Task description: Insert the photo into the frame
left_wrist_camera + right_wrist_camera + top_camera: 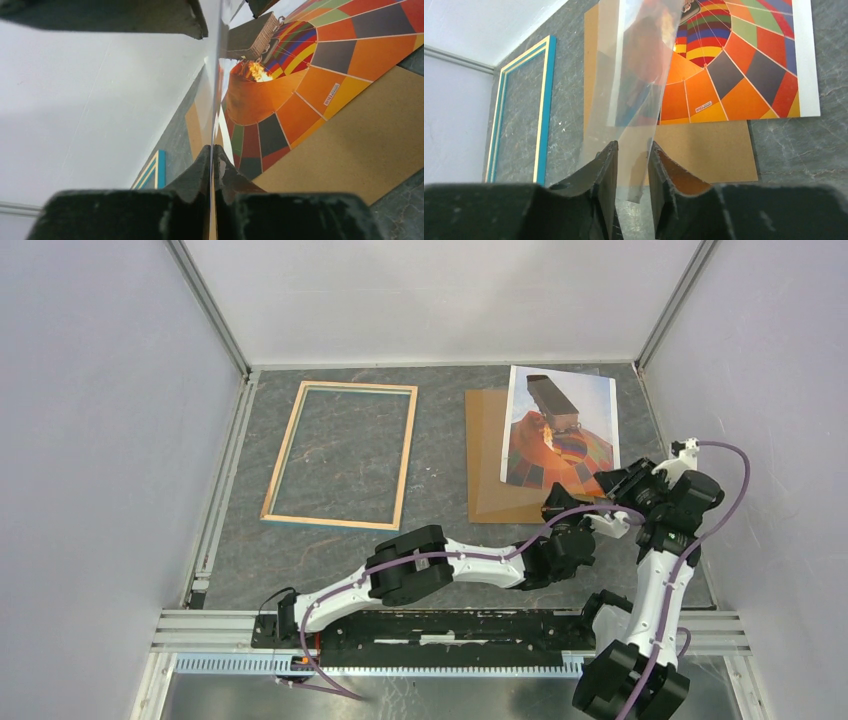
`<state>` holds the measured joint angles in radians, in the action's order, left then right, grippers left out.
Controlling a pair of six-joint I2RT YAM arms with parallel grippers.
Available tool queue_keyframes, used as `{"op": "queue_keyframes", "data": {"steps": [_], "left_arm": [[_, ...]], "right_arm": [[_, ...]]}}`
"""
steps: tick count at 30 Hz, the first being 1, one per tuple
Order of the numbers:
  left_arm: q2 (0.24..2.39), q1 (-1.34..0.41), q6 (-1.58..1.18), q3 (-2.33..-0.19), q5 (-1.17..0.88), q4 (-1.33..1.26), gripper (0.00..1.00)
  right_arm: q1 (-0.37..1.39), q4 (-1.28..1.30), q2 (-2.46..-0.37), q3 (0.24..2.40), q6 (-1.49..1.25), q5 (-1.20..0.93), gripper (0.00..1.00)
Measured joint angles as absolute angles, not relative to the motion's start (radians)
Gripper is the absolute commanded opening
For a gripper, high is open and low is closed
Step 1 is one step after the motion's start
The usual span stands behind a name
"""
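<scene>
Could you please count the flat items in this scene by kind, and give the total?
Thin-rimmed blue and wood-coloured rectangular picture frame: 1
Plain brown backing board: 1
Colourful hot-air balloon paper photo: 1
Clear transparent sheet: 1
Total: 4

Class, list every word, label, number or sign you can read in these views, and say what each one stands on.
Small white label with red lettering, on an orange panel of the balloon in the photo: too small to read.
No other text, number or sign shows in any view.

backing board (483, 440) (brown), clear sheet (634, 115), table (440, 440)
</scene>
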<state>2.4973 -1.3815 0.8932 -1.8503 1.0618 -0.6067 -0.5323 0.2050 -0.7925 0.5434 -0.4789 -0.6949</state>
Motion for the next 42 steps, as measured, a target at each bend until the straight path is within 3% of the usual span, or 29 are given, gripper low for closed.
{"op": "queue_keyframes", "data": {"steps": [3,5,8,17,23,30,35,42], "left_arm": [[2.470,-1.382,0.907,-1.811,1.061,-0.629,0.02],[2.440,-1.382,0.909,-1.773,1.060,-0.630,0.02],[2.379,-1.380,0.905,-1.711,1.061,-0.606,0.02],[2.114,-1.347,0.646,-1.631,1.032,-0.333,0.02],[1.839,-1.222,0.251,-1.631,0.822,0.024,0.02],[1.584,-0.870,-0.188,-1.572,0.443,0.225,0.02],[1.458,-0.553,-0.460,-1.460,0.197,0.266,0.02],[1.350,-0.225,-0.748,-1.251,-0.036,0.261,0.02]], "right_arm": [[-0.529,0.244,-0.786,0.574,-0.452,-0.693,0.75],[-0.526,0.278,-0.790,0.617,-0.429,-0.688,0.88],[-0.526,0.343,-0.828,0.762,-0.382,-0.673,0.98],[-0.525,0.447,-0.992,1.250,-0.317,-0.639,0.98],[-0.525,0.386,-1.059,1.309,-0.405,-0.635,0.98],[-0.494,0.121,-1.037,1.064,-0.532,-0.614,0.98],[-0.370,-0.054,-1.065,0.818,-0.582,-0.552,0.98],[-0.188,-0.223,-1.192,0.668,-0.550,-0.463,0.98]]}}
